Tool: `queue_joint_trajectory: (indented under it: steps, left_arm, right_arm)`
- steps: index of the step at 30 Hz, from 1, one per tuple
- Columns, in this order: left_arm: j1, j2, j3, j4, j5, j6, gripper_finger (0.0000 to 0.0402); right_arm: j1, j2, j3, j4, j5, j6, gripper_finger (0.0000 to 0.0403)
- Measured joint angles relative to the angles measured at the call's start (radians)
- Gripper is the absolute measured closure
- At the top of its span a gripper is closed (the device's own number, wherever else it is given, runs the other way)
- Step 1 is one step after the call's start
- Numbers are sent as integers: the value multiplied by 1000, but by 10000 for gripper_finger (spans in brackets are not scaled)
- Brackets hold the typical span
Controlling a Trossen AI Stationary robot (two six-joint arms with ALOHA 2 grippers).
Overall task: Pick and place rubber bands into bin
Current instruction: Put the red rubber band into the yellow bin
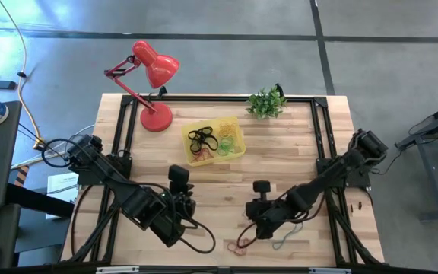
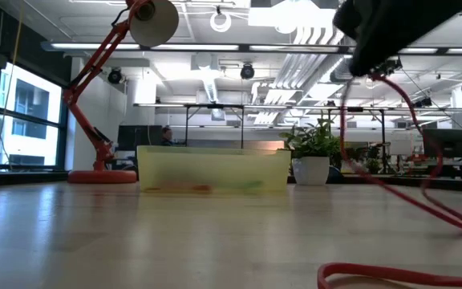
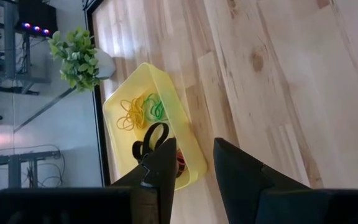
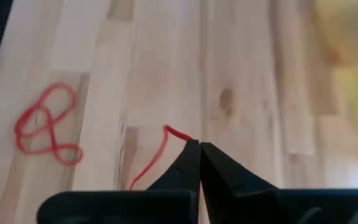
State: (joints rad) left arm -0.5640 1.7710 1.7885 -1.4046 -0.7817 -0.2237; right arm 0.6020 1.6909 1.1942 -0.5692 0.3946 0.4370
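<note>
While our right end effector (image 4: 199,147) pinches its fingers together on a red rubber band (image 4: 156,160) above the table (image 1: 295,160), our left end effector (image 3: 194,163) hangs partly apart, holding nothing, bin (image 1: 234,151) mid-table with several bands inside

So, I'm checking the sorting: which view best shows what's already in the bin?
The high view: it looks straight down into the bin, showing black, green, orange and red rubber bands. The left wrist view shows most of it. The low view shows only its wall; the right wrist view, a blur.
</note>
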Motion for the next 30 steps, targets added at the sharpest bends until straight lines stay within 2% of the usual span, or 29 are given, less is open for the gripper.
queue_joint_trajectory:
  steps: [11,17,23,30]
  left_arm:
    - [0,-8,0,-12,-13,-14,305]
    - [0,-8,0,-12,-16,-19,305]
    - [0,-8,0,-12,-16,-36,305]
    - [-24,-9,0,-12,-23,-63,305]
  right_arm:
    - [-26,-159,1,9,188,-59,403]
    - [-85,-242,1,55,227,-167,403]
    - [-175,-285,2,146,215,-323,403]
    - [-307,-285,2,234,124,-442,403]
